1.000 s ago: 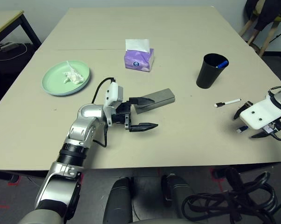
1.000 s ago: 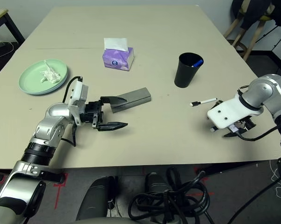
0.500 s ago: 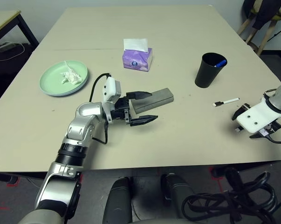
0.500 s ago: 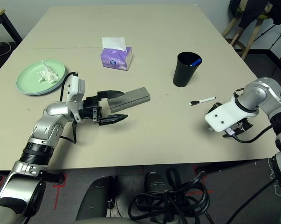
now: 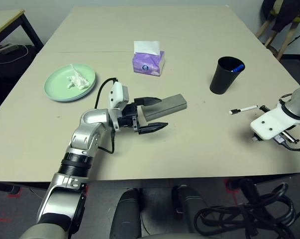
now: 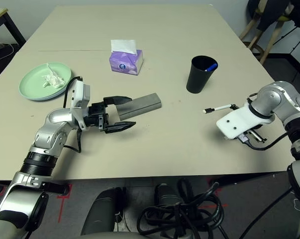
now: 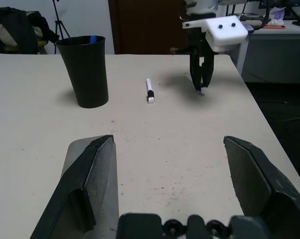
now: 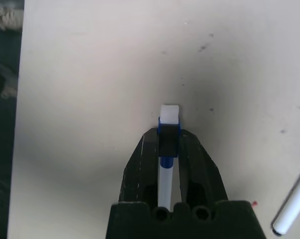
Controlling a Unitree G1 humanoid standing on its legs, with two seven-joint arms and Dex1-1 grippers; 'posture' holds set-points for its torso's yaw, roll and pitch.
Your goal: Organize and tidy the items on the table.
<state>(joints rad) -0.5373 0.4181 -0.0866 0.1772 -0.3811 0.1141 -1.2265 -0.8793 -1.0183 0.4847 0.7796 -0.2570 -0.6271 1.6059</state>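
Right hand (image 8: 168, 149): pinching a pen (image 8: 165, 181) near its capped end; the barrel runs back between the fingers.
Pen's handling: probably light, stiff and slick; a grip off its middle may let it swivel, so nearer mid-barrel would be steadier.
Loose pen (image 5: 243, 109): on the surface (image 5: 199, 149), just beside the right hand; best taken across the barrel.
Left hand (image 6: 119, 114): spread, one finger beside the grey case (image 6: 139, 106), which looks rigid; grasp across its narrow width.

Beige table (image 5: 189, 149) — plates (image 5: 52, 89), tissue pack (image 5: 149, 63), grey case (image 5: 170, 106), cup (image 5: 225, 77), pen (image 5: 243, 109).
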